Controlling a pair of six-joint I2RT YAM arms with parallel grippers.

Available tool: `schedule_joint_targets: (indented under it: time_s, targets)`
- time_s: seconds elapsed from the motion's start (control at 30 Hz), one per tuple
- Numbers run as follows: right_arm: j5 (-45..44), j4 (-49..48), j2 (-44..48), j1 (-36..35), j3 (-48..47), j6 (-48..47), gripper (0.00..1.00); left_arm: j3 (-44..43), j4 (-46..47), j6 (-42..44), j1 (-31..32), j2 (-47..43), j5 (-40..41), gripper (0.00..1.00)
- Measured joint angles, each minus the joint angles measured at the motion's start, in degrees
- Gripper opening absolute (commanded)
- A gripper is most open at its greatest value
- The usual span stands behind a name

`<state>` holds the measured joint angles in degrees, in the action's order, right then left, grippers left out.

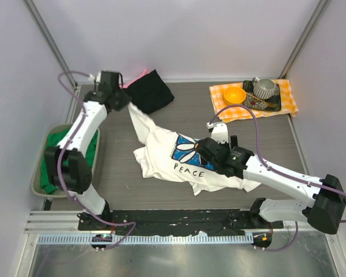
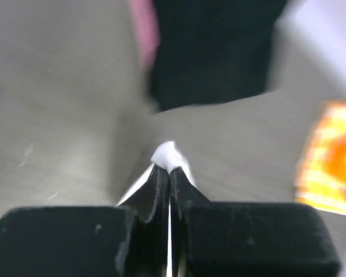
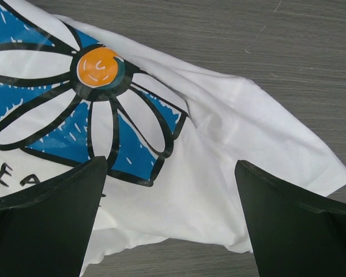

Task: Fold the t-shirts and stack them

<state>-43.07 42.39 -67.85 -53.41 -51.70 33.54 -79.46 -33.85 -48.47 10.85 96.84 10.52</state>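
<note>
We were at the spreading step. The white daisy t-shirt (image 1: 161,151) lay crumpled mid-frame, one corner drawn toward the upper left. Our left gripper (image 1: 126,104), arm stretched far up the table, was clamped shut on that corner. Our right gripper (image 3: 168,167) hovered low over the print, spread wide and empty. Next, we judged, it should stay open and clear while the left one pulls the shirt.

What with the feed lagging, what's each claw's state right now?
Left claw: closed on the white daisy t-shirt.
Right claw: open, holding nothing.
</note>
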Motion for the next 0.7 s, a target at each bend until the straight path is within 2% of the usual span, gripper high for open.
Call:
schedule_joint_targets:
  time_s: [0.1, 0.2, 0.4, 0.47, 0.57, 0.63, 0.7]
  targets:
    - [2.1, -1.0, 0.2, 0.0, 1.0, 0.3, 0.99, -17.0, -3.0, 1.6, 0.1, -3.5, -5.1, 0.0]
    - [4.5, -2.5, 1.6, 0.0, 2.7, 0.4, 0.99, -30.2, -5.3, 2.3, 0.4, -7.3, -11.2, 0.0]
    - [7.5, -3.8, 7.9, 0.0, 4.7, 0.3, 0.98, -50.2, -8.7, 2.2, 0.5, -11.1, -22.4, 0.0]
    - [7.6, -4.2, 10.1, 0.0, 4.7, 0.3, 0.98, -52.9, -9.4, 2.2, 0.9, -11.6, -25.2, 0.0]
    - [7.6, -4.6, 13.4, 0.0, 4.7, 0.2, 0.98, -52.0, -10.2, 2.3, 2.8, -12.6, -27.1, 0.0]
    - [7.4, -4.5, 14.6, 0.0, 4.6, 0.2, 0.98, -49.6, -10.9, 2.8, 6.2, -13.0, -26.6, 0.0]
    - [6.7, -3.7, 14.7, 0.0, 4.3, 0.3, 0.98, -45.7, -11.0, 4.1, 12.3, -13.8, -23.2, 0.0]
